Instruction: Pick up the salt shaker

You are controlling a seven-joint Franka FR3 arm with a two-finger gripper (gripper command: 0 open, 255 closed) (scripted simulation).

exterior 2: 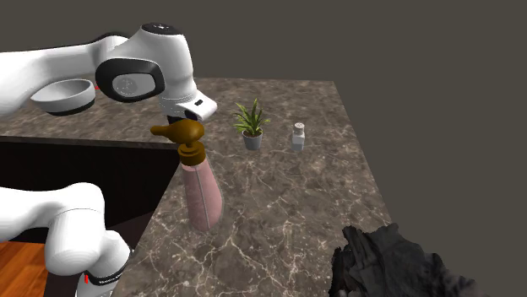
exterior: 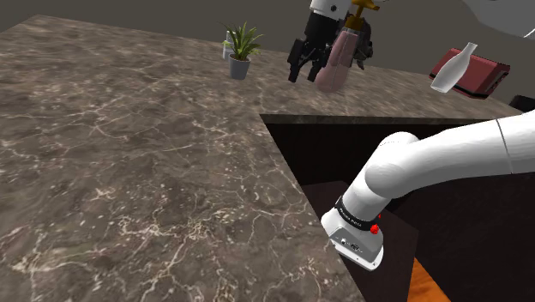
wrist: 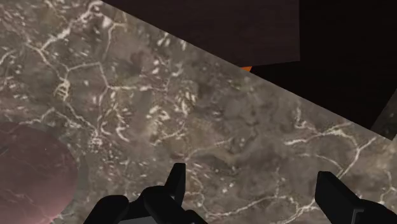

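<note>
— Start close in. What is the gripper (wrist: 251,173) doing?

— Its fingers are spread, with nothing between them but bare counter (exterior: 129,172). It hangs above the stone, just beside a pink pump bottle (exterior: 336,58).

— Is it holding anything?

— No, it is empty.

— And farther out?

— A small potted plant (exterior 2: 251,125) stands past the bottle. The shaker (exterior 2: 298,136) is upright on the counter just beside the plant, on the second exterior view's right. It is well apart from the gripper.

— So how far along is the task?

— Early, I'd say. No grasp has been made. The reach past the bottle and plant, the descent, the close and the lift are all left to do.
</note>
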